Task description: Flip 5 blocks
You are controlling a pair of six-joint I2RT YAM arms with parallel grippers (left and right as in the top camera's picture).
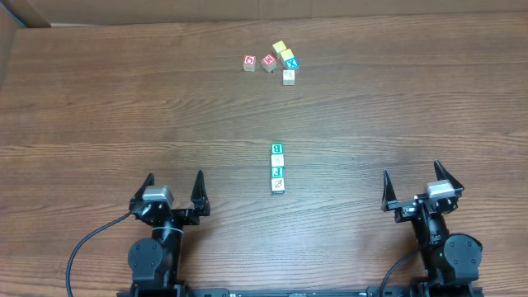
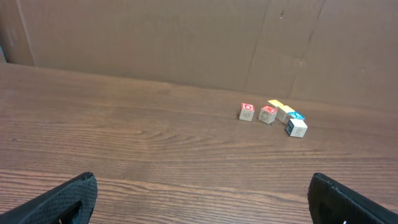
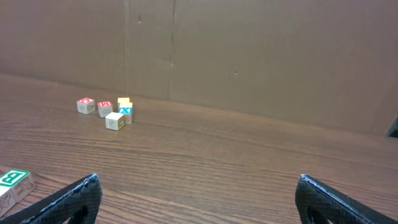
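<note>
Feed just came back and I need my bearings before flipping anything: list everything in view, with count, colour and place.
far blocks: six; two red-printed, two yellow, one blue-printed, one pale; loose cluster at the table's far middle.
near blocks: four; green, pale and red-printed tops; touching in a line at table centre.
table: one, brown wood grain.
cardboard wall: brown, behind the table.
left arm: black, near edge, jaws open, empty.
right arm: black, near edge, jaws open, empty.

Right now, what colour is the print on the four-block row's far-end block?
Green: the block bears a B, clearest in the right wrist view.
</note>
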